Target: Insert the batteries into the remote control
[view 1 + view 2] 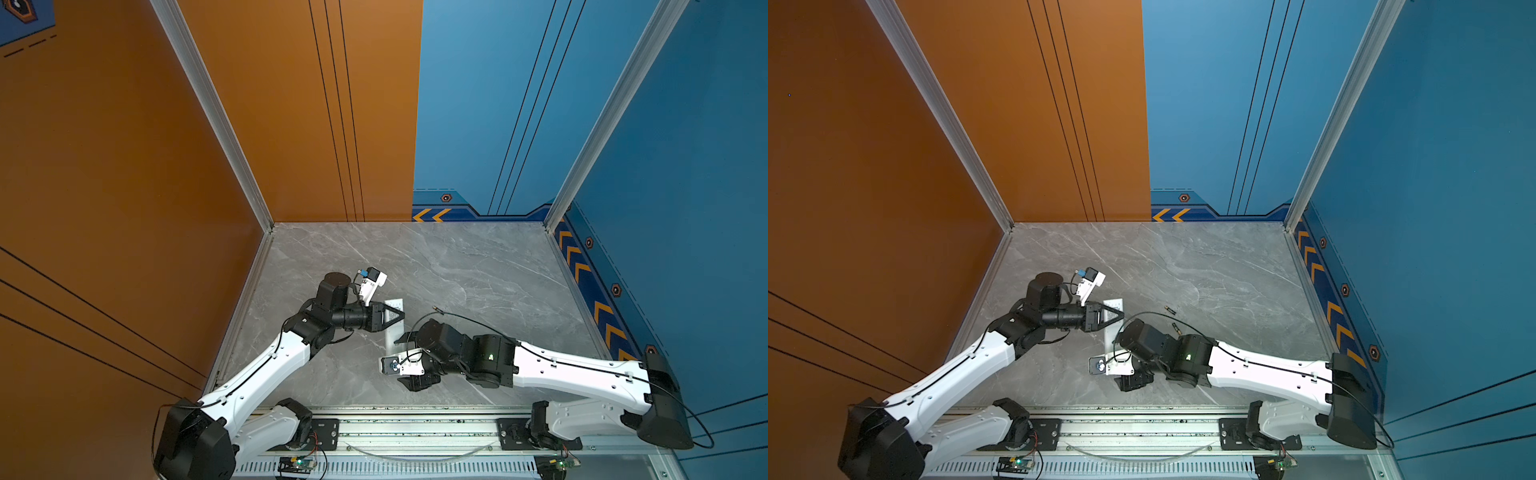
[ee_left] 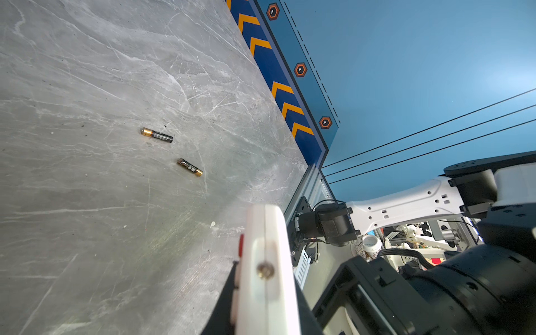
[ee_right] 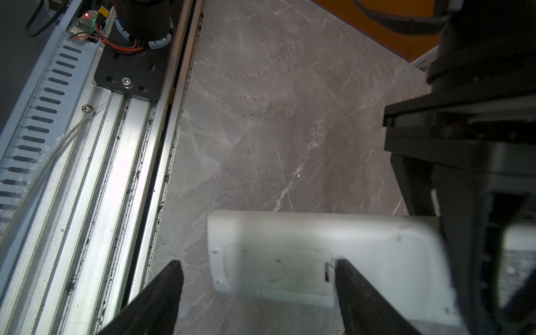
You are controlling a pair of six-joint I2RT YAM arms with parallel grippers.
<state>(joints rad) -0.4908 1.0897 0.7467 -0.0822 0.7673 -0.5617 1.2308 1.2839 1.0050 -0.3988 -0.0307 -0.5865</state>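
Observation:
My left gripper (image 1: pixel 395 314) is shut on the remote control (image 1: pixel 392 332), a long white bar that also shows in a top view (image 1: pixel 1109 332). In the left wrist view the remote control (image 2: pixel 265 261) is edge-on between the jaws. Its plain back with the closed battery cover (image 3: pixel 275 266) faces my right gripper (image 3: pixel 258 278), which is open wide around that end. One of its fingertips (image 3: pixel 345 275) is at the cover's latch end. The two batteries (image 2: pixel 157 135) (image 2: pixel 190 167) lie apart on the table, right of the remote (image 1: pixel 1170 309) (image 1: pixel 1176 329).
The grey marble table (image 1: pixel 457 266) is walled by orange and blue panels. An aluminium rail (image 1: pixel 415 428) with both arm bases runs along the front edge. The right arm (image 1: pixel 561 370) stretches over the front right of the table.

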